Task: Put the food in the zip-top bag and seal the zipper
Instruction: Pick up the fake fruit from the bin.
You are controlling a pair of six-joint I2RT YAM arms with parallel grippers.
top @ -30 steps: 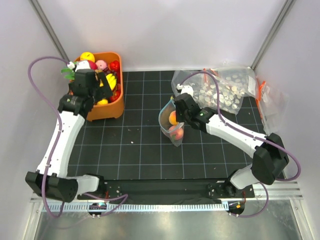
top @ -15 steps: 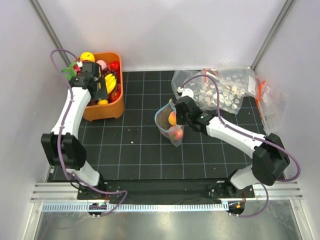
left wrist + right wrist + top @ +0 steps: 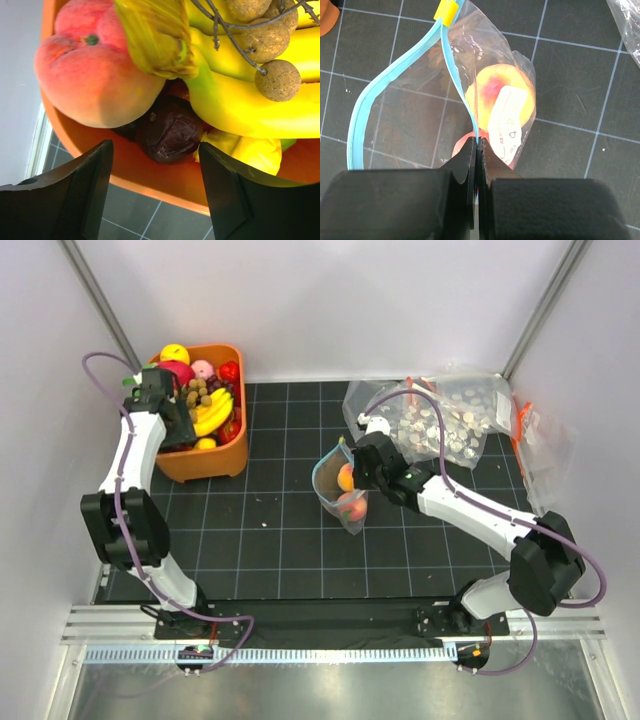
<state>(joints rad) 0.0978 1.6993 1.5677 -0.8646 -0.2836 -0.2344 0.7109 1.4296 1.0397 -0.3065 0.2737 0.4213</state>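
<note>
Our right gripper [image 3: 476, 150] is clenched on one lip of the zipper [image 3: 364, 110], lifting the bag [image 3: 410, 115] so its mouth gapes open. Both fruits [image 3: 346, 477] sit inside it, mid-table. Our left gripper [image 3: 155, 150] hangs over the orange bin [image 3: 150, 185], jaws apart, grasping nothing. We reckon more food is still to be bagged.

Second fruit [image 3: 461, 145], seemingly reddish, mostly hidden behind the fingers [image 3: 410, 200].
</note>
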